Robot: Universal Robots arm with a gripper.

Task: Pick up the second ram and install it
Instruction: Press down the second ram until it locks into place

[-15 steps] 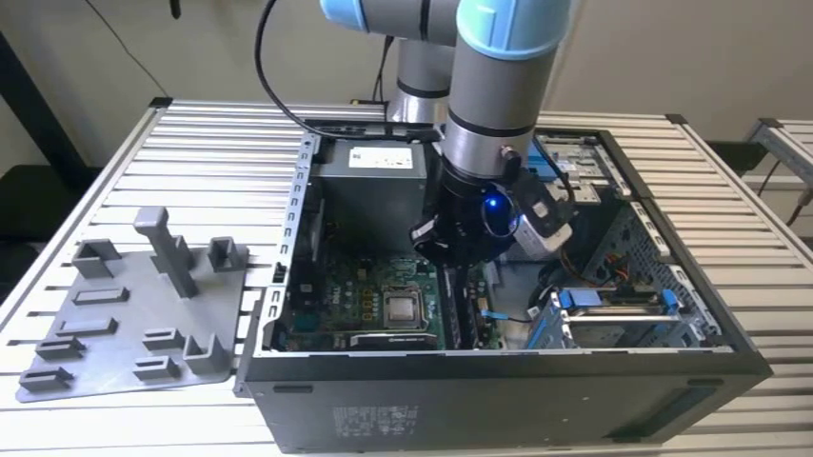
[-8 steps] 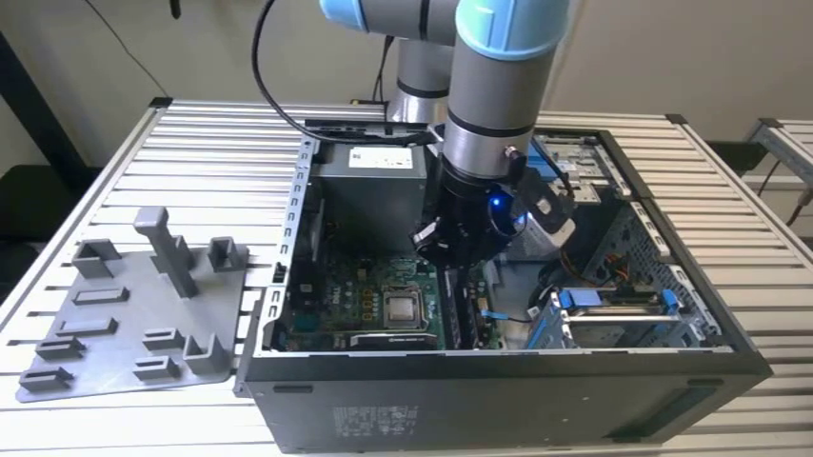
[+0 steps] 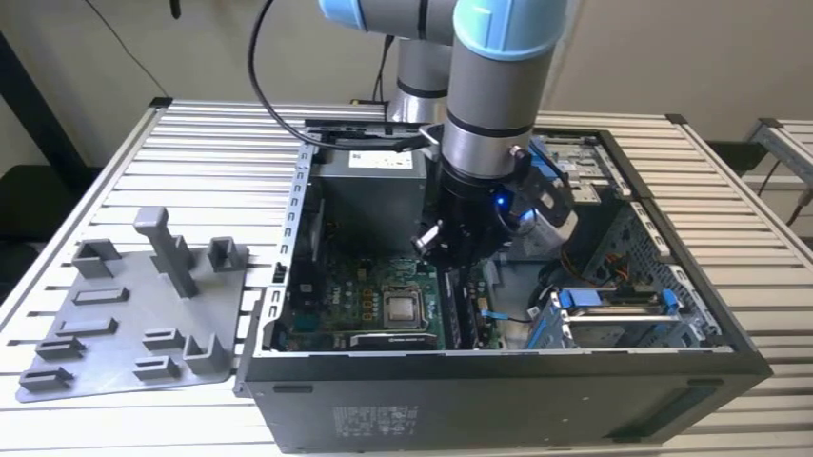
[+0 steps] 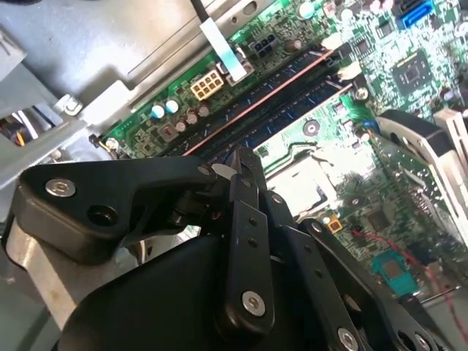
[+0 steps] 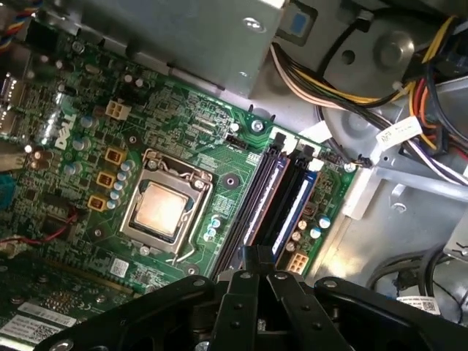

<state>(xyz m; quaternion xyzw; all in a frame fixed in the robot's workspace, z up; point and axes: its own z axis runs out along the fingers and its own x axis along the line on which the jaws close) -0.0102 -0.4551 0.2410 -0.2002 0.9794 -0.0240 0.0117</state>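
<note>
The claw (image 3: 439,249) hangs inside the open computer case (image 3: 711,328), centre of the exterior view, above the memory slots (image 5: 274,201). Its fingers (image 4: 245,219) are pressed together, empty. The processor (image 5: 159,207) sits beside the slots.

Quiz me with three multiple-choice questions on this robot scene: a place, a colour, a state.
1. Where is the gripper relative to the computer case? A inside it; B beside it; C underneath it.
2. What colour are the arm's joint caps? A red; B yellow; C light blue.
3. How is the case? A open; B shut; C overturned.
Answers: 1 A, it hangs over the motherboard; 2 C, plain in the exterior view; 3 A, the motherboard lies bare.
</note>
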